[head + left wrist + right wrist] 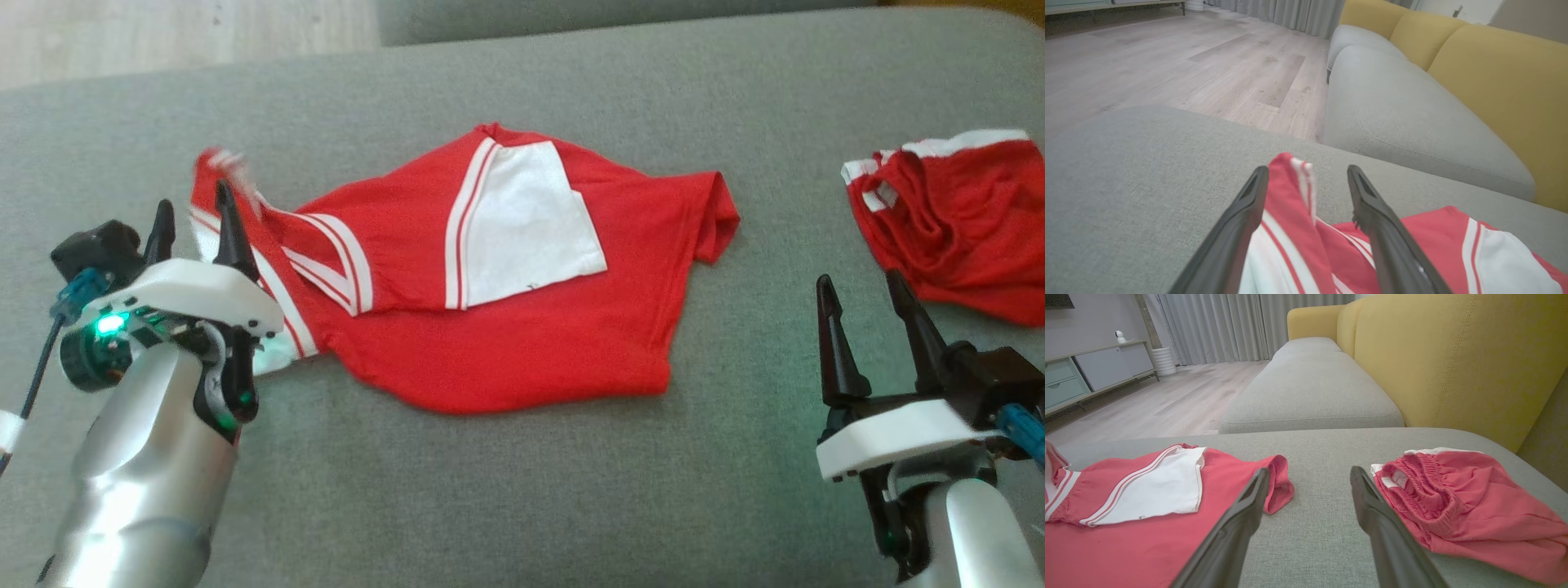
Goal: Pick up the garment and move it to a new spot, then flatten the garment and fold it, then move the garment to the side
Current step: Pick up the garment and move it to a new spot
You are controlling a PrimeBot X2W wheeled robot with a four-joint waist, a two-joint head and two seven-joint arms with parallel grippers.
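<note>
the red garment (522, 327), white-trimmed with a white panel, is lying rumpled and partly doubled over on the grey cushion (522, 490). its striped edge is poking up between the fingers of the left end effector (1307, 168), which are standing apart and not pinching it. it is looking light and limp and will likely sag and bunch, so a hem corner or shoulder seam seems the best hold. no readable brand or writing is showing. the right end effector (859, 279) is hovering with fingers apart, the garment to its left and a second red bundle (955, 220) just to its right.
</note>
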